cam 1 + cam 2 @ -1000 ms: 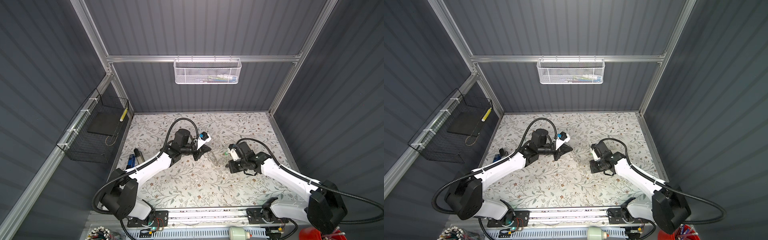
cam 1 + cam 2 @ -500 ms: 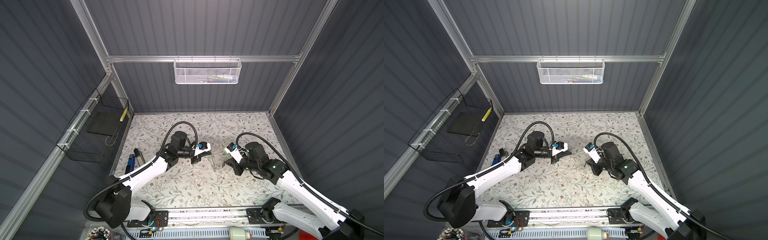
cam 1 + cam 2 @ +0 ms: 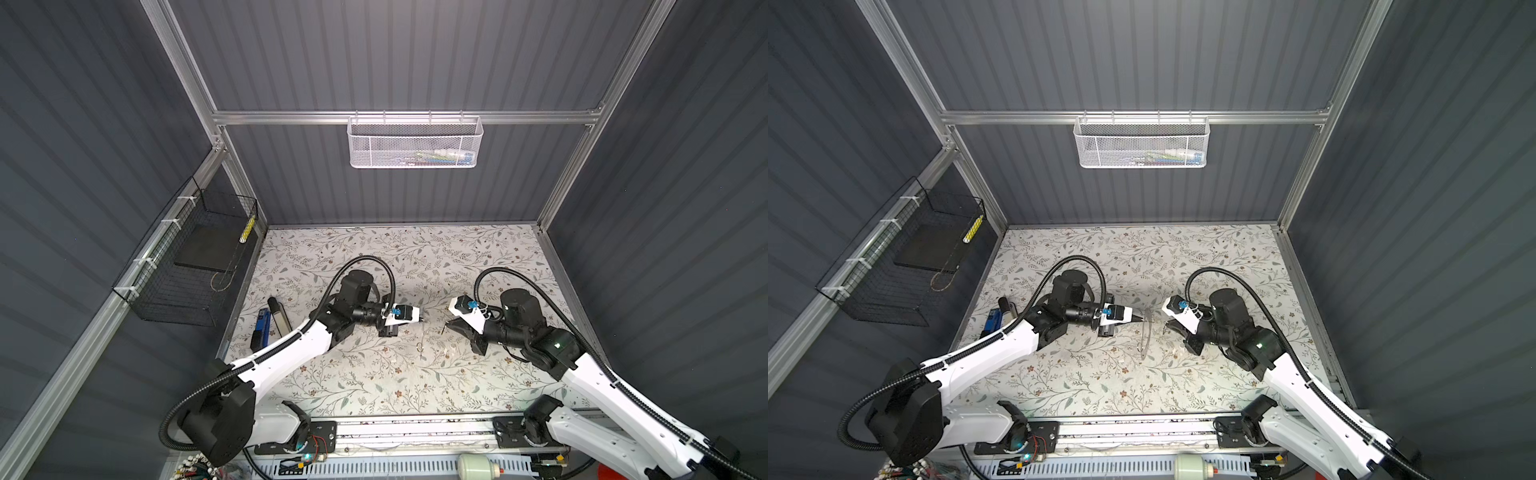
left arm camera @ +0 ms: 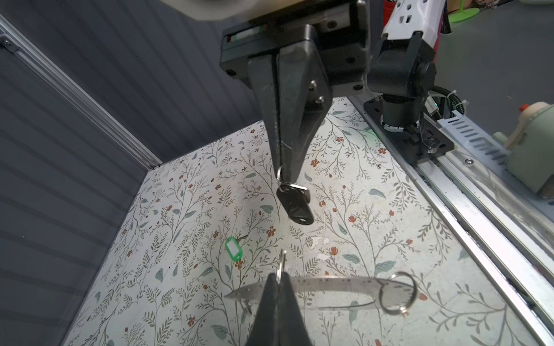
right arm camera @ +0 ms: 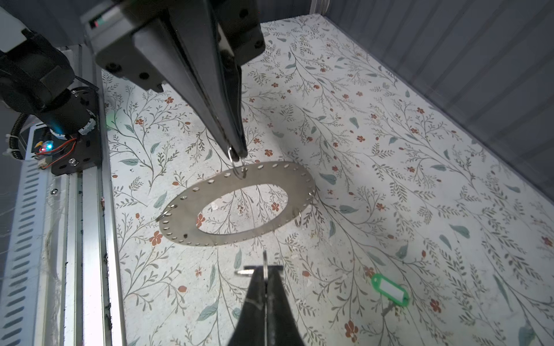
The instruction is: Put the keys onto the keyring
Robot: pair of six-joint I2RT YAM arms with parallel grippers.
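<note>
The keyring (image 5: 180, 209) hangs in the air over the middle of the mat (image 5: 389, 149), on the left side of the gap between the two arms and clear of the surface. It dangles from one small wire loop (image 5: 236, 167) on its rim. The left gripper (image 5: 236, 151) has its jaws pressed together on that loop, so the plate looks free to swing beneath it.

Just right of it, facing it across a narrow gap, the right gripper (image 4: 284, 176) is clamped on a little split ring (image 4: 279, 175), and the black-headed key (image 4: 295, 206) hangs from that ring.

Farther back, the green tag (image 4: 233, 247) lies flat on the mat below the grippers, touched by neither.

The step in hand looks like joining the first key. Ring and key are both lifted and presented to each other but not yet linked.

The next move would call for a slow, fine approach from the right. The split ring must meet a rim loop squarely while the left holds the plate steady. Any sway in the plate would likely spoil the alignment.
</note>
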